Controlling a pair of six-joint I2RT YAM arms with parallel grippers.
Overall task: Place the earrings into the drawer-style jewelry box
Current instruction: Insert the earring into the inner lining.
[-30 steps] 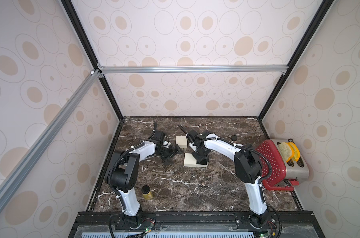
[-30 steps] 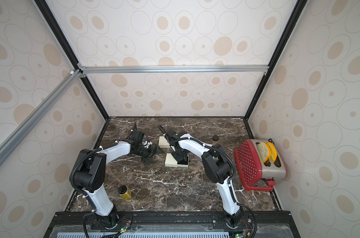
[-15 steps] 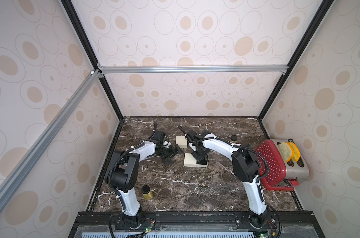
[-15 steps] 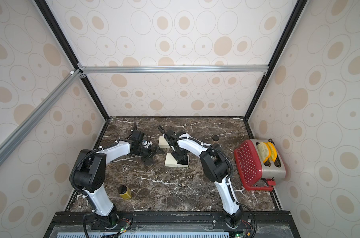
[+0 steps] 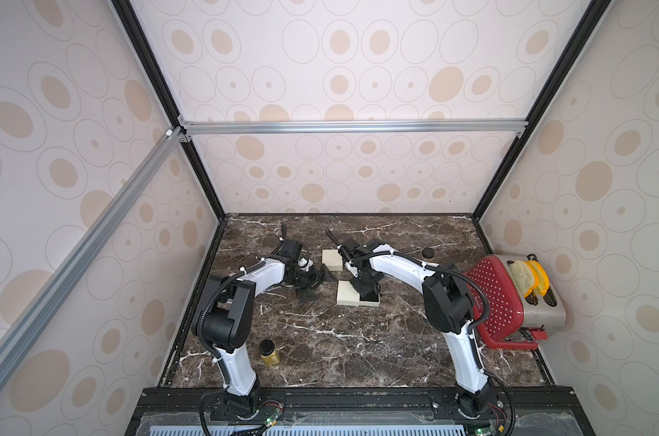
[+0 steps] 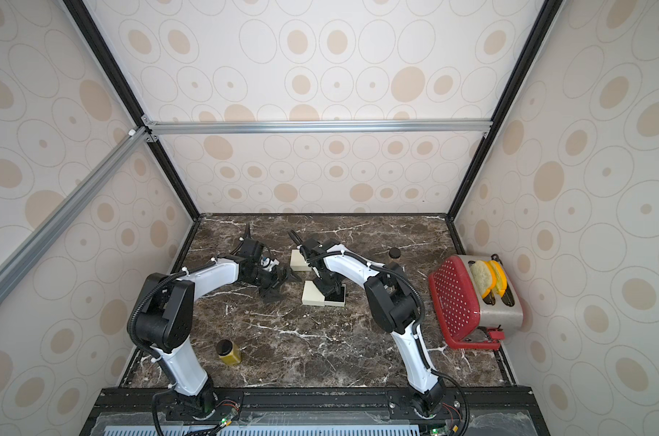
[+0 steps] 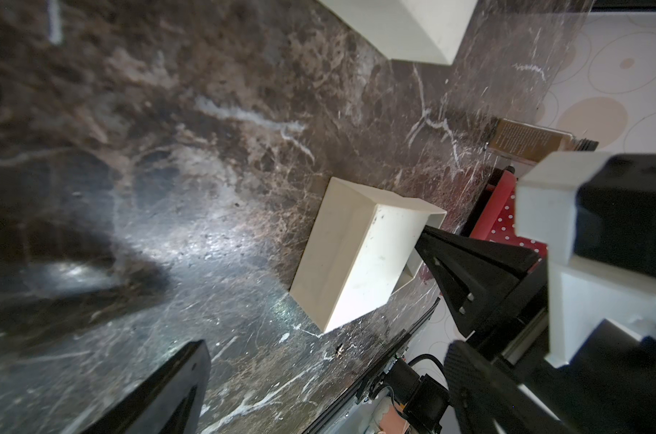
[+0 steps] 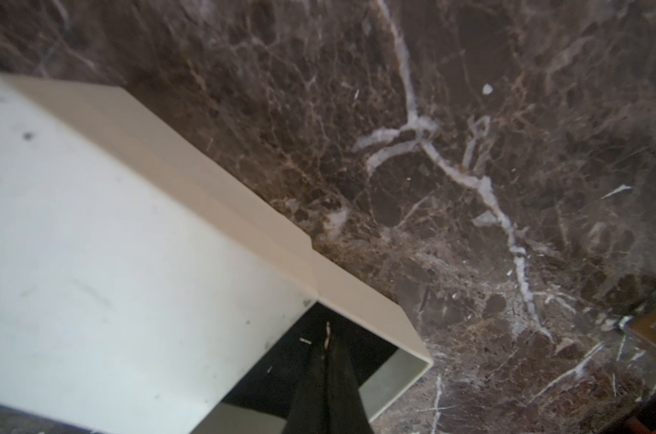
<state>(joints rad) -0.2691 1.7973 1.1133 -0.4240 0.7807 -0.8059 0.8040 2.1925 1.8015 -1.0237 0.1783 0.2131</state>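
- Two cream boxes lay on the marble table (image 5: 339,339) in both top views: the jewelry box (image 5: 347,298) (image 6: 313,296), with its drawer (image 5: 371,301) standing out toward the right arm's side, and a second cream box (image 5: 331,260) just behind it.
- Well apart from them stood a yellow jar (image 5: 269,353) near the left arm's base and a dark bottle (image 5: 428,252) at the back. A red basket (image 5: 490,302) leaned on a toaster (image 5: 543,309) with bread slices (image 5: 528,279).
- The left gripper (image 5: 317,281) was spread wide and empty, just beside the jewelry box. The right gripper (image 5: 365,292) pointed down into the drawer, and its arm covered part of it.
- In the left wrist view, the jewelry box (image 7: 356,255) lay ahead between the widely parted fingers (image 7: 465,270), which held nothing. The dark bottle (image 7: 533,144) and the red basket (image 7: 507,210) were behind it.
- In the right wrist view, the right gripper (image 8: 326,351) was clenched. It pinched a thin pale earring (image 8: 327,332) over the dark lining of the drawer (image 8: 356,338).
- One more pale sliver (image 8: 304,341) lay on that lining, just beside the tips; it was too small to name.
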